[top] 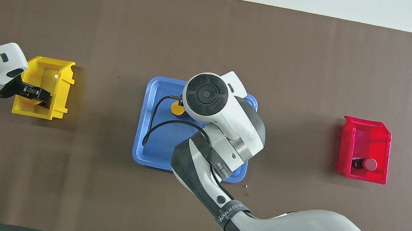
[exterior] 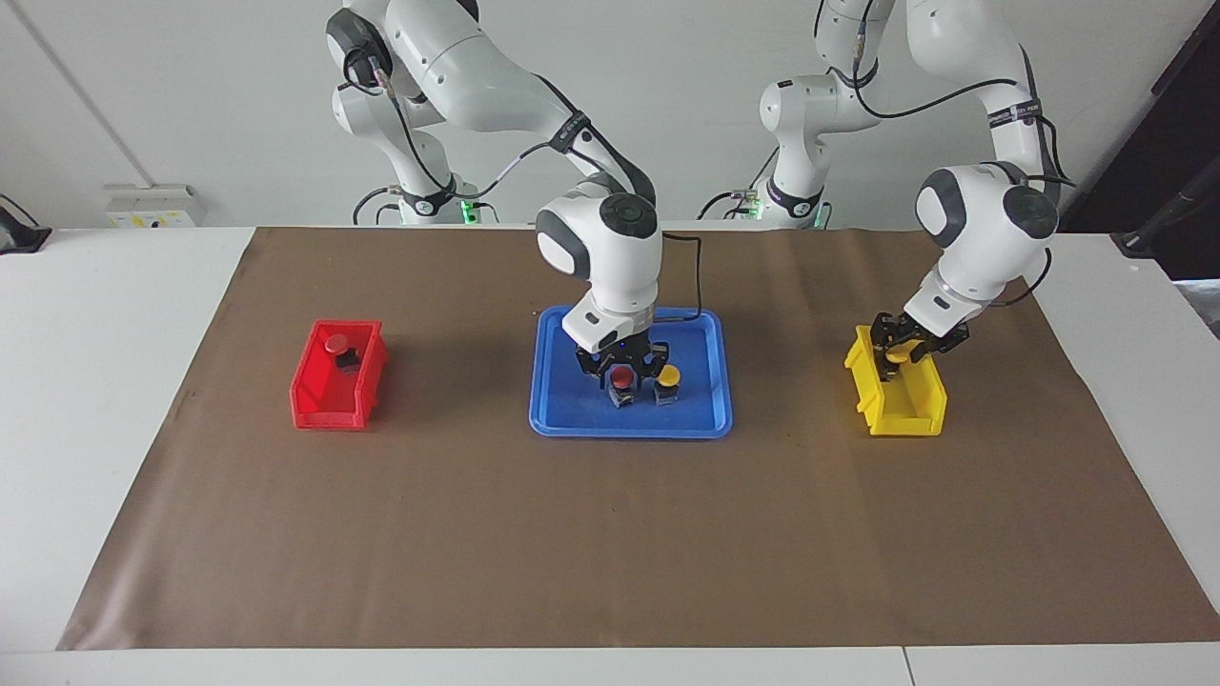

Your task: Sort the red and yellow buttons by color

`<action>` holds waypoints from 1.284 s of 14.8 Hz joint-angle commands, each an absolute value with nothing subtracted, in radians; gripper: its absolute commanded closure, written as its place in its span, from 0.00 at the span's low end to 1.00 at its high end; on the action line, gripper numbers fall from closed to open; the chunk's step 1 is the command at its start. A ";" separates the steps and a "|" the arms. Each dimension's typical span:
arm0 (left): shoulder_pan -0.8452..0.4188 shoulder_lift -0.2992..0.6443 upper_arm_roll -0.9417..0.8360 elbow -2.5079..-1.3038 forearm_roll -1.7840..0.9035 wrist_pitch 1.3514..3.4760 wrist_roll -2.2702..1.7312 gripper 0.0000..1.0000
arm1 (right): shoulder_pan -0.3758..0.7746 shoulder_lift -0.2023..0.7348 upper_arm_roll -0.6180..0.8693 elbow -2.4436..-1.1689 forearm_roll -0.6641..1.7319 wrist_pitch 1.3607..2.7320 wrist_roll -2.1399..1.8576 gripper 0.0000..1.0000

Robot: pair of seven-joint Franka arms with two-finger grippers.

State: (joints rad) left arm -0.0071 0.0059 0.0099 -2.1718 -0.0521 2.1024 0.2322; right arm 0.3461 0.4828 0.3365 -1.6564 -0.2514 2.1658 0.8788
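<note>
A red button [exterior: 621,378] and a yellow button [exterior: 669,377] stand side by side in the blue tray [exterior: 562,405]. My right gripper [exterior: 622,370] is low over the tray, open, with its fingers on either side of the red button. In the overhead view the right arm hides that red button; the yellow one [top: 178,108] shows. The other red button [exterior: 335,344] lies in the red bin [exterior: 329,405]. My left gripper [exterior: 901,351] is in the yellow bin [exterior: 901,414], opening to let go of the other yellow button [exterior: 896,357].
The bins stand on a brown mat [exterior: 610,534], the red bin [top: 367,134] toward the right arm's end and the yellow bin [top: 49,66] toward the left arm's end, the blue tray [top: 152,150] between them.
</note>
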 commanded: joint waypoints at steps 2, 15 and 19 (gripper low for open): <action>0.003 0.002 0.002 -1.892 -0.063 1.809 0.227 0.22 | 0.310 0.475 0.345 -1.550 -0.259 2.027 0.847 0.87; -0.647 0.214 -0.011 -1.901 -0.054 2.198 -0.730 0.00 | -0.346 0.137 0.344 -1.810 -0.069 1.842 -0.185 0.87; -0.670 0.268 -0.011 -1.896 -0.052 2.229 -0.747 0.07 | -0.413 0.088 0.344 -1.955 -0.066 2.005 -0.299 0.87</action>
State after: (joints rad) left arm -0.6583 0.2503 -0.0310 -1.9114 -0.0580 2.2167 -0.7331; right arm -0.3832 0.1568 0.3302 -1.8460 -0.0896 1.9303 -0.2528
